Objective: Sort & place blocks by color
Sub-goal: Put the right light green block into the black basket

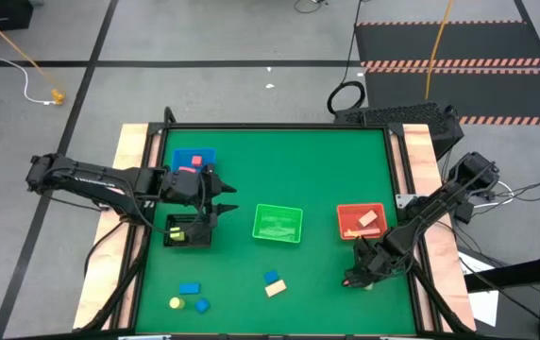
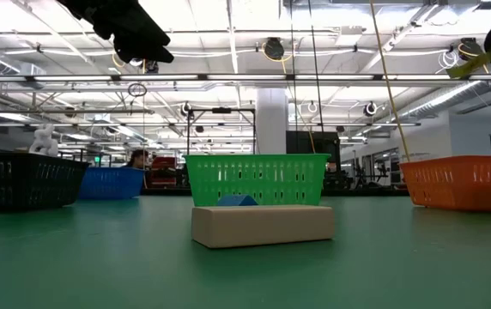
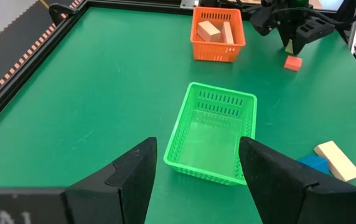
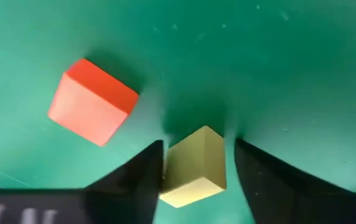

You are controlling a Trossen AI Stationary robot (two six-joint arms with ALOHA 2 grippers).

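Your right claw (image 4: 193, 165) sits low on the green desk (image 4: 290, 74), fingers closing around a small pale-yellow wooden cube (image 4: 193, 167). Just beside it lies a red-orange cube (image 4: 91, 102). Your left claw (image 3: 196, 180) hangs partly open.

Robotics lab or test bay in a large industrial hall. Low view: high open ceiling with exposed beams (image 2: 254, 79), strip lights, hanging cables, a white column (image 2: 271, 120), racks and gear in the background. High view: grey concrete floor with taped lines (image 1: 91, 71), hazard-striped black floor mats (image 1: 459, 47), loose cables (image 1: 25, 80), and a green-topped work table (image 1: 279, 161) with framed edges, arms mounted at both sides.
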